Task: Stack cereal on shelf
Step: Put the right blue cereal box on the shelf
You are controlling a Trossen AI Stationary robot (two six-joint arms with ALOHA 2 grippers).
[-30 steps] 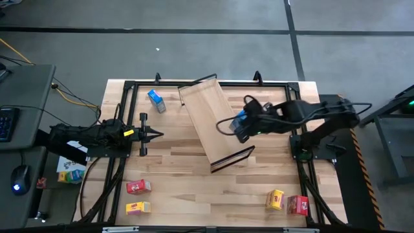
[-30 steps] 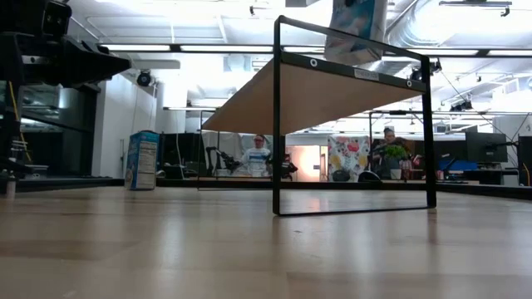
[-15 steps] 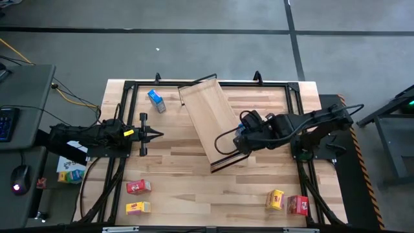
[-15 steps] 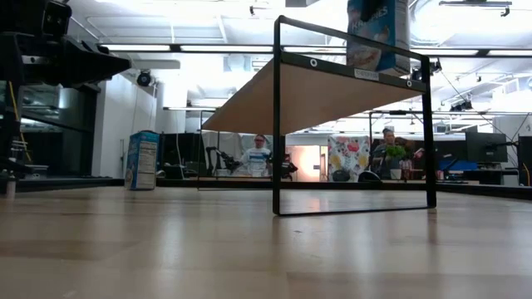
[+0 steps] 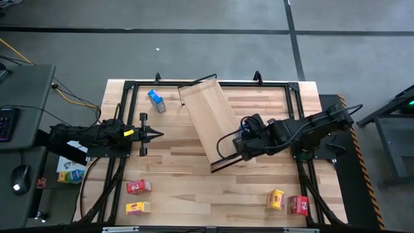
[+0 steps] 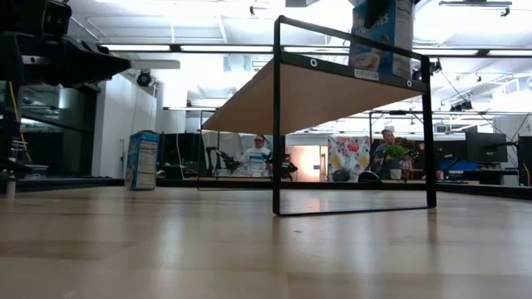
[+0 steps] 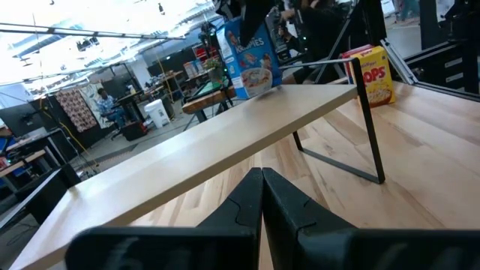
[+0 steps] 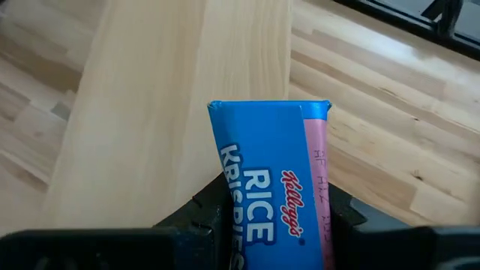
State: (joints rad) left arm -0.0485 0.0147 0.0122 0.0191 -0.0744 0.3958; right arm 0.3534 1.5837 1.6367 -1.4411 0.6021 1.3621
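The shelf (image 5: 213, 123) stands slantwise mid-table on dark end frames, its light-wood board raised; it also shows in the low view (image 6: 332, 91) and the left wrist view (image 7: 225, 142). My right gripper (image 5: 240, 144) is shut on a blue cereal box (image 8: 266, 172) over the shelf's near end. The same blue box (image 6: 382, 37) shows upright above the near end rail. My left gripper (image 5: 157, 134) waits shut at the table's left, pointing at the shelf. A second blue box (image 5: 156, 100) stands on its base by the far-left corner. My right gripper pinches the blue box's upper part (image 8: 225, 202) between its two fingers, one at each long edge, coming from above and pointing down. The box hangs upright, slightly tilted. Its lower end (image 7: 259, 88) is at the board's top; whether it touches, I cannot tell.
A red box (image 5: 138, 187) and a yellow box (image 5: 138, 207) lie near the table's near-left corner. Another yellow box (image 5: 276, 199) and red box (image 5: 298, 204) sit near the near-right corner. Bare tabletop lies between them, in front of the shelf. People show in the room behind.
My right gripper has carried the blue box toward the table's near edge along the shelf and downward, lowering it slightly from just above the board's near end by the rail. It has stayed shut on the box.
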